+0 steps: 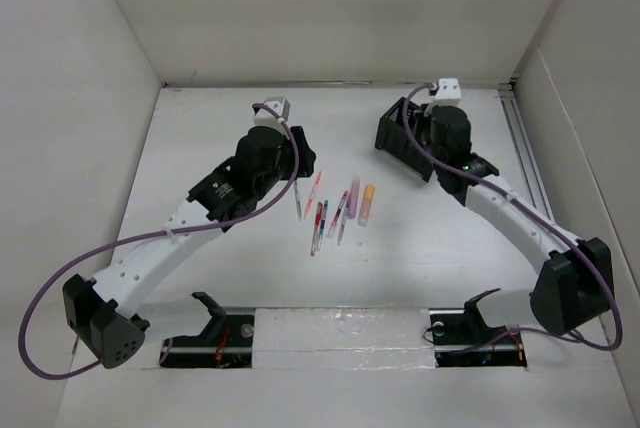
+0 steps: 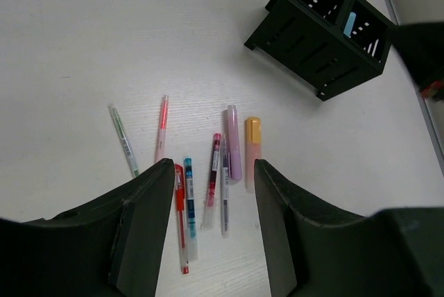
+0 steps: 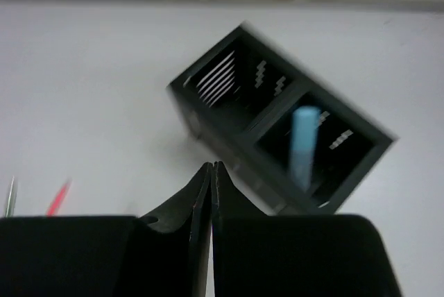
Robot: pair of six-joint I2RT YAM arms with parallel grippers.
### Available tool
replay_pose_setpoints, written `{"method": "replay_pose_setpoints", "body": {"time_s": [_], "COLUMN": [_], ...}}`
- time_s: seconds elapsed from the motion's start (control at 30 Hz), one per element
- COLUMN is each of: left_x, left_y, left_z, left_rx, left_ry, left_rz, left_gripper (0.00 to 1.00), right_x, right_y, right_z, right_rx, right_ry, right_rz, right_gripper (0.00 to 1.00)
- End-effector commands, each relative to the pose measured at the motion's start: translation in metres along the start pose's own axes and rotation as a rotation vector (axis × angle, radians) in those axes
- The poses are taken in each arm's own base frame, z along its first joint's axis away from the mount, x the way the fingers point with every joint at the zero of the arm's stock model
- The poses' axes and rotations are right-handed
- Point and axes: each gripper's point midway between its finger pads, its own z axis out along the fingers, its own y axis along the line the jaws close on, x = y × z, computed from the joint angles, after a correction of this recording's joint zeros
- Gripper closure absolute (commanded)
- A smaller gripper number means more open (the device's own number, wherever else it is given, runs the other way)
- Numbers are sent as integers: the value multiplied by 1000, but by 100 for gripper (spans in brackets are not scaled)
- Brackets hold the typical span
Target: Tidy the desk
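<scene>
White walls [image 1: 330,8] are enclosing the desk [image 1: 420,268], whose matte top is lying spread beneath both pincers. Seen from above, the left arm [image 1: 150,253] is reaching from its base at 7 o'clock toward the middle with its elbow bent. The left gripper [image 2: 213,172] is hanging over the desk with its 2 fingers [image 2: 149,200] spread partway, grasping nothing. In its wrist view a loose row of pens is lying between and beyond those fingers: a green pen [image 2: 123,141] at 10 o'clock, a pink pen [image 2: 161,127] near it, a red pen [image 2: 180,217], a teal pen [image 2: 189,207], a dark red pen [image 2: 214,179], then a purple highlighter [image 2: 234,143] and an orange highlighter [image 2: 252,151] just beside each other at 1 o'clock. The right arm [image 1: 510,213] is arching from 5 o'clock toward 1 o'clock. The right gripper [image 3: 211,172] is hovering clenched on nothing above a black pen holder [image 3: 277,123], which is sitting on the desk at 2 o'clock of the pens. A light blue marker [image 3: 303,144] is standing in 1 of its compartments.
</scene>
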Motion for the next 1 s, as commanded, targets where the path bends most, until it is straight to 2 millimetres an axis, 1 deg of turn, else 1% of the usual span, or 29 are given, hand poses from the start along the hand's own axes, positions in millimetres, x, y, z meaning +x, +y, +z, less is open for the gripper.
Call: {"method": "replay_pose_setpoints", "body": {"time_s": [0.0,0.03,0.07,0.1,0.17,0.2,0.23,0.27,0.3,0.37,0.4,0.43,0.5,0.53,0.67,0.7,0.73,0.8,0.9,0.97], "left_x": [-10,-9,-7,-7,-4,-4,-2,-2,0,2,3,5,5,7,6,6,7,8,7,4], "left_y": [1,2,3,3,5,6,6,6,7,8,8,9,10,11,14,13,14,14,13,12], "left_z": [-11,-12,-12,-14,-16,-16,-17,-18,-18,-20,-20,-20,-23,-22,-25,-25,-25,-25,-24,-24], "left_rx": [1,2,1,1,-2,-2,-1,1,2,2,2,1,5,-2,-7,-6,-7,-6,-4,-1], "left_ry": [-38,-36,-32,-34,-29,-29,-25,-25,-21,-18,-14,-13,-16,-13,-21,-19,-20,-17,-18,-21], "left_rz": [-36,-40,-40,-42,-42,-42,-41,-43,-43,-43,-46,-47,-51,-51,-52,-53,-55,-53,-50,-47], "left_gripper": [54,54,55,55,55,55,55,55,55,54,55,55,55,55,55,55,55,55,55,55], "right_x": [90,105,120,129,141,154,160,160,172,179,179,187,191,199,213,215,222,227,236,239], "right_y": [53,58,63,70,80,81,87,90,94,96,97,98,98,97,101,105,104,103,100,99], "right_z": [-22,-26,-26,-28,-27,-23,-22,-18,-15,-11,-7,-4,0,2,0,-3,-5,-6,-7,-5], "right_rx": [-164,-172,-177,-198,-224,-224,-246,-252,-255,-245,-239,-232,-226,-221,-223,-233,-230,-226,-212,-210], "right_ry": [258,292,330,354,391,429,446,452,484,506,505,525,543,565,599,603,617,626,648,643], "right_rz": [-69,-90,-102,-90,-89,-91,-88,-88,-101,-97,-89,-91,-76,-79,-72,-72,-71,-56,-58,-65], "right_gripper": [92,86,73,67,57,56,56,55,55,55,55,55,55,55,54,54,54,49,49,48]}}
